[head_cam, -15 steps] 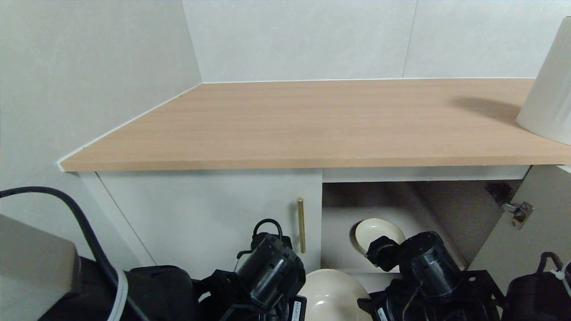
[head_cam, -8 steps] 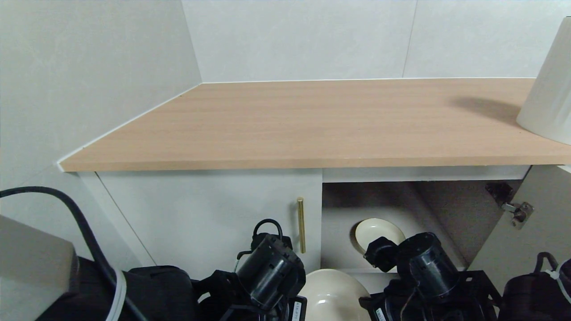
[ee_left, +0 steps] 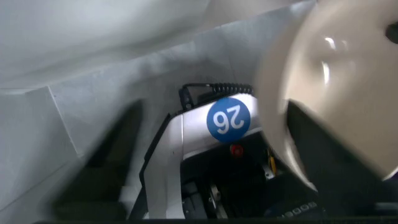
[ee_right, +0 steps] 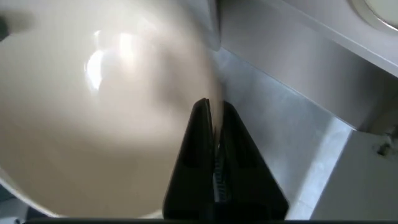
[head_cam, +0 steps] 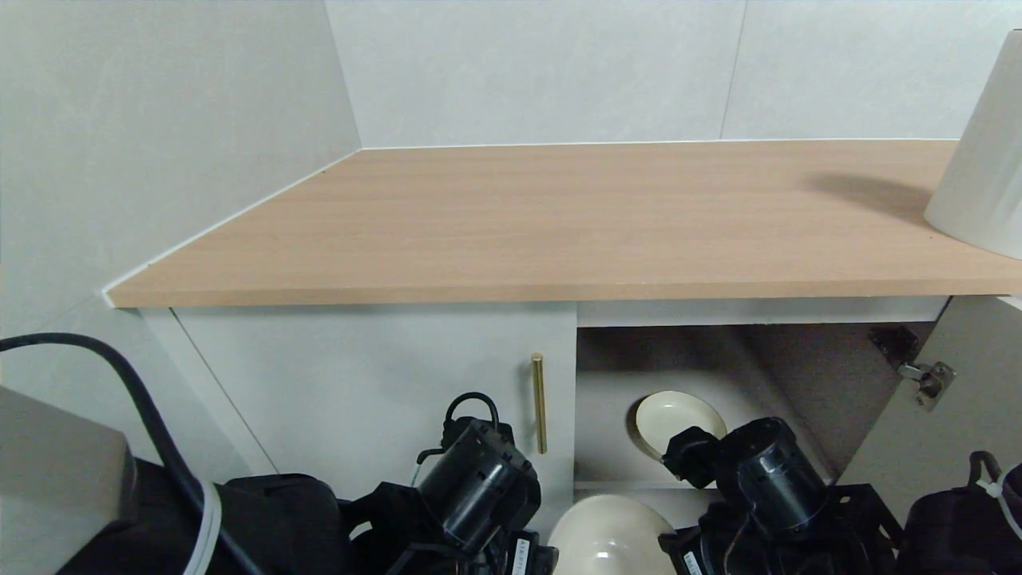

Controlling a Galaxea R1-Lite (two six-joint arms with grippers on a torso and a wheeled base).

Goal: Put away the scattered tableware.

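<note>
A cream bowl [head_cam: 611, 535] hangs low in front of the open cabinet, between my two wrists. My right gripper [ee_right: 214, 146] is shut on the rim of this bowl [ee_right: 93, 124], its two black fingers pressed together over the edge. My left gripper [ee_left: 329, 155] lies close against the same bowl [ee_left: 311, 68], blurred, and its fingers are wide open. A cream plate [head_cam: 679, 415] lies on the shelf inside the cabinet, beyond the bowl; its rim [ee_right: 379, 7] shows in the right wrist view.
The left cabinet door [head_cam: 359, 383] is closed, with a brass handle [head_cam: 539, 403]. The right door [head_cam: 958, 415] stands swung open on its hinge [head_cam: 926, 382]. A wooden countertop [head_cam: 559, 216] carries a white tapered object [head_cam: 982, 160] at the far right.
The bowl has dropped lower and nearer to me in the head view. Both wrists have shifted slightly with it, the left one down and left, the right one to the right.
</note>
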